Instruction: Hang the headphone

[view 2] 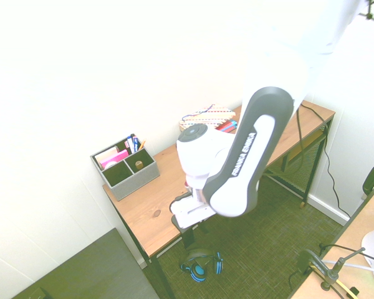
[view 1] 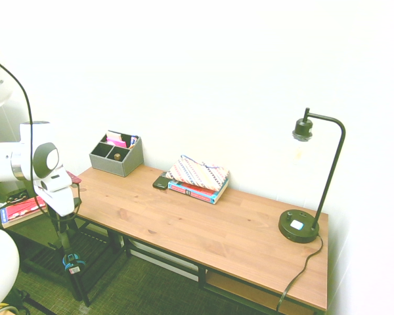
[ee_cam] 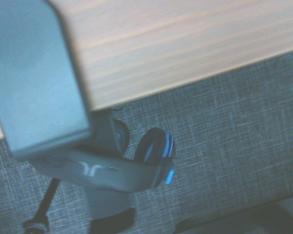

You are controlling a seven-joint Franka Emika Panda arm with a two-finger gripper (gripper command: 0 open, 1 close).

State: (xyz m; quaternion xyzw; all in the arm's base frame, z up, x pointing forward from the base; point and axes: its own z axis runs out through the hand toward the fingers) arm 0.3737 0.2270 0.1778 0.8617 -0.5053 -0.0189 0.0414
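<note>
The robot's gripper [view 2: 187, 229] was at the desk's [view 1: 203, 223] near corner, in front of the grey organizer [view 1: 117, 155], but whether its jaws were apart or together could not be told. The headphone [view 2: 201, 265], dark with blue trim, was below the desktop, just beyond its edge and above the carpet [view 2: 262, 249].

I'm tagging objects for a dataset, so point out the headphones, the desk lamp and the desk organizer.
headphones [ee_cam: 105, 170]: wrist view, on the headband
desk lamp [view 1: 299, 228]: first exterior view, on the base
desk organizer [view 2: 134, 184]: second exterior view, front wall
</note>
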